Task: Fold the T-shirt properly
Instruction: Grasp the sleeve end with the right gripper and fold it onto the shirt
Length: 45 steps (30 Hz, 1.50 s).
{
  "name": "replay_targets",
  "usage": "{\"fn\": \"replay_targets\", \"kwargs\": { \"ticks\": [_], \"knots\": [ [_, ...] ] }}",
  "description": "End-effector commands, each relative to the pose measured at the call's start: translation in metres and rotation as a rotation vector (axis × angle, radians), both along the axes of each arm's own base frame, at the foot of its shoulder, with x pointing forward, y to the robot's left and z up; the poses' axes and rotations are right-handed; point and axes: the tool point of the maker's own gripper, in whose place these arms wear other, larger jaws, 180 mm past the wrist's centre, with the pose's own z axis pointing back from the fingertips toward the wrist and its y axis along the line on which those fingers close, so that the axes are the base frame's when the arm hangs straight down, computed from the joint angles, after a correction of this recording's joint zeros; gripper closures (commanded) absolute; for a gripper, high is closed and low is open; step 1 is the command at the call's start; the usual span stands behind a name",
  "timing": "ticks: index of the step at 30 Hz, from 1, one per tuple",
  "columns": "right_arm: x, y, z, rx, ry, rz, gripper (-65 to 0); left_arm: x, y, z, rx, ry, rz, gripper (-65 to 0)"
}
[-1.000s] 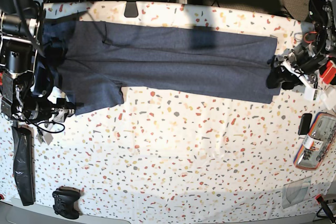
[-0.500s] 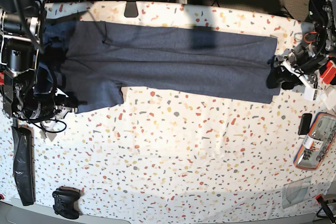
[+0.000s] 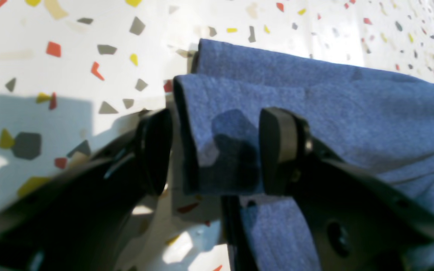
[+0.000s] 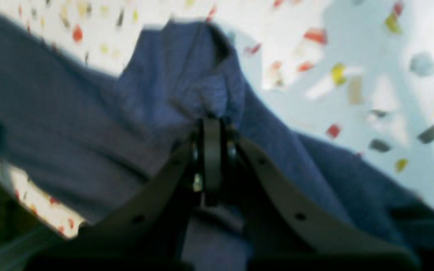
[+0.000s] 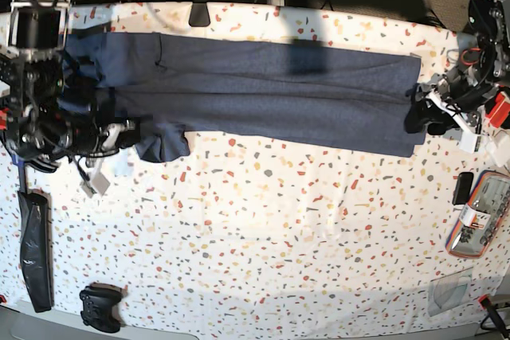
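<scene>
**A:** Two tools on the T-shirt (image 5: 263, 89), one at each end. It lies stretched in a long band across the far half of the speckled surface (image 5: 279, 228), already folded lengthwise, plain side up. We read this as the start of the crosswise fold.

**B:** Agreed. Right tool (image 4: 211, 124)?

**A:** Jaws pressed together with cloth pinched between them, at the sleeve end. In the base view that corner looks lifted and bunched just off the surface. The wrist view is blurred, so we can't count the layers.

**B:** Left tool (image 3: 217, 150)?

**A:** Parted fairly wide, straddling the folded hem edge. One finger (image 3: 283, 150) lies against the cloth; the other (image 3: 155, 150) stands just clear of the fold. It grips nothing yet.

**B:** So the next move calls for what?

**A:** Our judgement: the left tool stays open and still while the right one carries its end. Only that end needs to lift, and it carries over towards the other.

**B:** Risk?

**A:** We see at least two layers at the hem. If the left tool bites only the top one, the lengthwise fold could open up.
</scene>
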Motion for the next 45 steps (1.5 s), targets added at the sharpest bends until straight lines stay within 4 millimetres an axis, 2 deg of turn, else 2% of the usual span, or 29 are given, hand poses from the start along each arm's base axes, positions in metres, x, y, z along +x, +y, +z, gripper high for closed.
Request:
{"fn": "replay_targets", "kwargs": {
  "ticks": [1, 5, 7, 11, 16, 25, 31, 32, 34, 36, 41, 45],
  "knots": [
    [0.008, 0.007, 0.023, 0.024, -0.085, 0.024, 0.0, 0.011, 0.005, 0.018, 0.000, -0.062, 0.002, -35.4],
    [-0.029, 0.040, 0.030, 0.078, -0.107, 0.117, 0.0, 0.011, 0.005, 0.018, 0.000, -0.062, 0.002, -35.4],
    [-0.045, 0.050, 0.030, 0.074, -0.110, 0.153, 0.0, 0.011, 0.005, 0.018, 0.000, -0.062, 0.002, -35.4],
    [-0.072, 0.061, 0.028, 0.071, -0.095, 0.195, 0.0, 0.011, 0.005, 0.018, 0.000, -0.062, 0.002, -35.4],
    [-0.095, 0.066, 0.019, 0.075, -0.056, 0.212, 0.0, 0.011, 0.005, 0.018, 0.000, -0.062, 0.002, -35.4],
    [-0.118, 0.067, 0.007, 0.084, 0.003, 0.212, 0.0, 0.011, 0.005, 0.018, 0.000, -0.062, 0.002, -35.4],
    [-0.119, 0.081, 0.017, 0.181, -0.002, 0.217, 0.0, 0.011, 0.005, 0.018, 0.000, -0.062, 0.003, -35.4],
    [-0.119, 0.082, 0.018, 0.190, -0.003, 0.218, -4.8, 0.011, 0.005, 0.018, 0.000, -0.063, 0.002, -35.4],
    [-0.119, 0.085, 0.021, 0.217, -0.005, 0.219, -20.6, 0.011, 0.005, 0.018, 0.000, -0.063, 0.002, -35.4],
    [-0.121, 0.090, 0.024, 0.249, 0.005, 0.225, -29.7, 0.011, 0.005, 0.018, 0.000, -0.063, 0.002, -35.4],
    [-0.139, 0.105, 0.036, 0.367, 0.079, 0.278, -30.5, 0.011, 0.005, 0.018, 0.000, -0.063, 0.002, -35.4],
    [-0.130, 0.100, 0.040, 0.365, 0.044, 0.253, -30.5, 0.010, 0.006, 0.017, 0.001, -0.054, -0.001, -35.5]
  ]
}}
